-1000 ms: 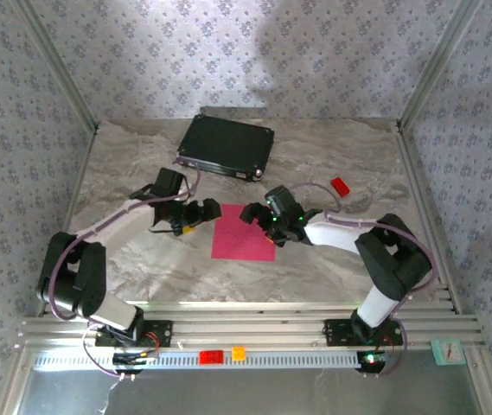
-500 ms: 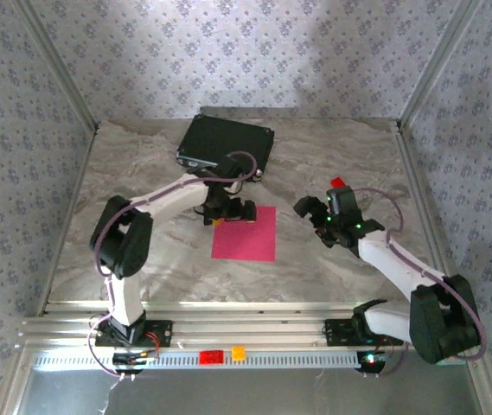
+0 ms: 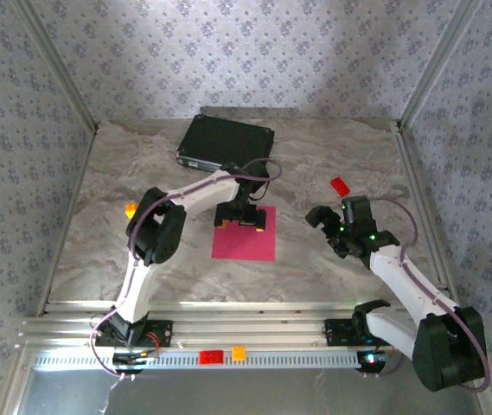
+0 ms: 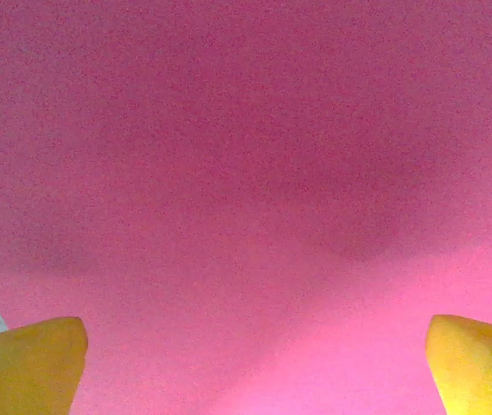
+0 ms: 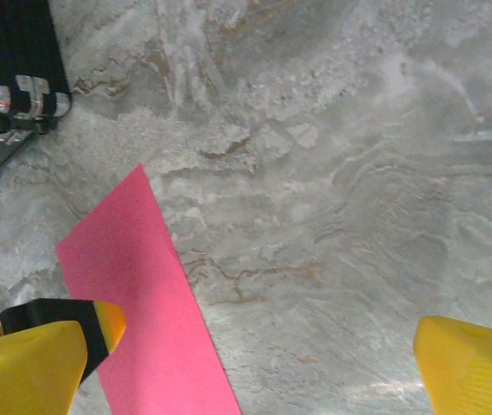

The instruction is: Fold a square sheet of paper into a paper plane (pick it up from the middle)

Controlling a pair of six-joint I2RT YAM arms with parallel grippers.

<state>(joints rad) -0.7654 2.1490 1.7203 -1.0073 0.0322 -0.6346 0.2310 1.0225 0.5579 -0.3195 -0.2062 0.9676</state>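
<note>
The square sheet of paper point(image 3: 244, 240) lies flat on the marble table, magenta-pink and unfolded. My left gripper point(image 3: 244, 217) hovers low over its far edge, open. In the left wrist view the paper point(image 4: 246, 173) spreads under the gripper point(image 4: 250, 372), with the yellow fingertips point(image 4: 21, 367) far apart and nothing between them. My right gripper point(image 3: 327, 232) stands open to the right of the sheet, apart from it. The right wrist view has the paper's point(image 5: 142, 294) right edge at lower left, and the gripper point(image 5: 254, 372) is over bare marble.
A black case point(image 3: 226, 143) lies at the back, also seen as the black case point(image 5: 12, 52) in the right wrist view. A small red block point(image 3: 340, 186) sits right of centre and a tiny orange cube point(image 3: 130, 208) at the left. Metal frame rails border the table.
The left arm has swung right and set its open gripper over the paper's far edge. The right arm has drawn back off the paper to the right. The paper has not moved.
</note>
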